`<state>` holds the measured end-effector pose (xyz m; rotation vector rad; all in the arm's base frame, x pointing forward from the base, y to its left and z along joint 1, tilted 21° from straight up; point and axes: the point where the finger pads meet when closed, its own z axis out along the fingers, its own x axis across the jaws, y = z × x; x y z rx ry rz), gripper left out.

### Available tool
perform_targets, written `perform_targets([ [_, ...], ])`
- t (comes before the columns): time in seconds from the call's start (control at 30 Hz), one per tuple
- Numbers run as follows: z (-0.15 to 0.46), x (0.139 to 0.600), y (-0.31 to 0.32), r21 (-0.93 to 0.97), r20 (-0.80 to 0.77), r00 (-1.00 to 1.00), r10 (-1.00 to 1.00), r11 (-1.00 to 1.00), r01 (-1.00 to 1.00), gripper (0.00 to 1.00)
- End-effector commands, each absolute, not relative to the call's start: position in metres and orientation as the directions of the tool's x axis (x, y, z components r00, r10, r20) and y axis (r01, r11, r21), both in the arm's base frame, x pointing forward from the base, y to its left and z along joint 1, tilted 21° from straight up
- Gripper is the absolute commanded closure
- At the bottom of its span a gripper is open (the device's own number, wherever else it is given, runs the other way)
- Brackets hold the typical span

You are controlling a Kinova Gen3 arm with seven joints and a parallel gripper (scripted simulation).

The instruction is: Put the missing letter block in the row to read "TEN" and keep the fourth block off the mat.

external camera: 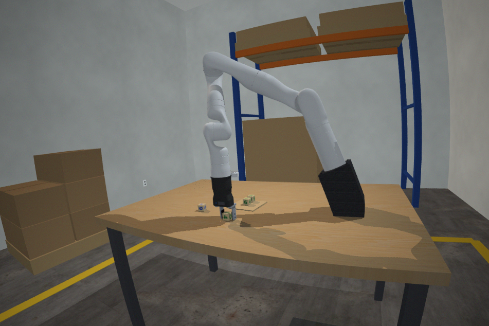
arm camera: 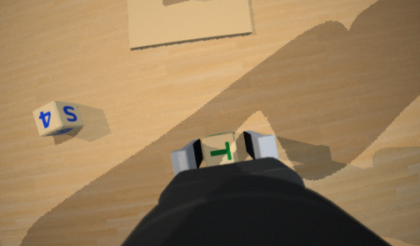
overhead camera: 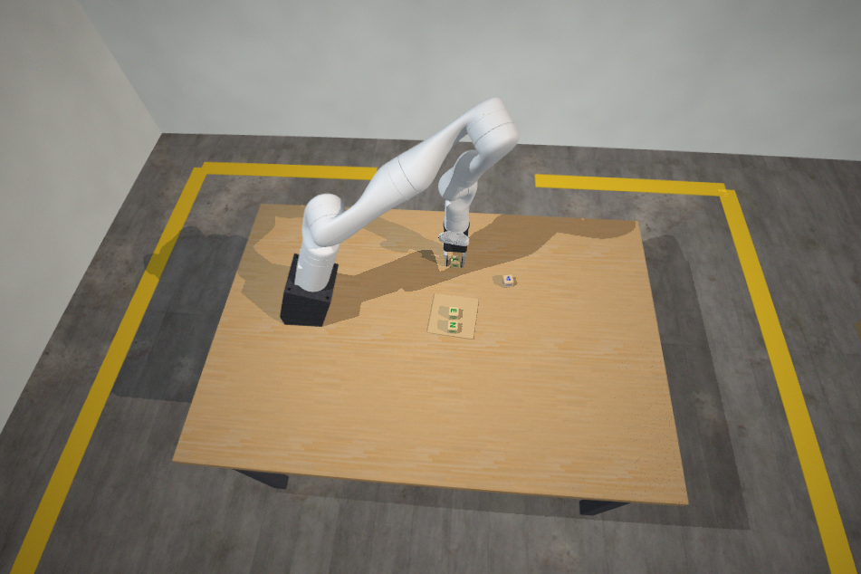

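The T block (overhead camera: 455, 260) (external camera: 227, 216) (arm camera: 210, 143) stands on the table off the mat, a green T on top. In the wrist view its crossbar points right, towards the robot base side. My gripper (overhead camera: 454, 263) (external camera: 228, 218) (arm camera: 222, 145) is open, its fingers low on either side of the T block, with narrow gaps. The E block (overhead camera: 453, 310) (external camera: 246, 201) and the N block (overhead camera: 452, 326) (external camera: 251, 198) sit on the mat (overhead camera: 470, 318) (external camera: 254, 206) (arm camera: 187, 24). In the wrist view only the E block's lower side shows; N is out of view.
The fourth block (overhead camera: 507, 280) (external camera: 201, 207) (arm camera: 51, 122), with blue characters, stands on the table (overhead camera: 546, 372) (external camera: 291, 238) (arm camera: 83, 57), off the mat, on the far side from the base. The black robot base (overhead camera: 306, 301) (external camera: 344, 192) stands on the same table.
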<state>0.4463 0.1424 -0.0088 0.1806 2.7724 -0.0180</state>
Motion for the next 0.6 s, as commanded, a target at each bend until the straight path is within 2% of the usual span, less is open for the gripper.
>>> perform_targets([
  [0.0, -0.0087, 0.4489, 0.1422, 0.016, -0.358, -0.924, 0.132, 0.991, 0.135, 0.13],
  [0.5, -0.0087, 0.4489, 0.1422, 0.016, -0.358, -0.924, 0.132, 0.991, 0.135, 0.13],
  [0.53, -0.0087, 0.4489, 0.1422, 0.016, -0.358, -0.924, 0.132, 0.991, 0.135, 0.43],
  [0.57, -0.0087, 0.4489, 0.1422, 0.016, -0.358, -0.924, 0.132, 0.991, 0.135, 0.43],
])
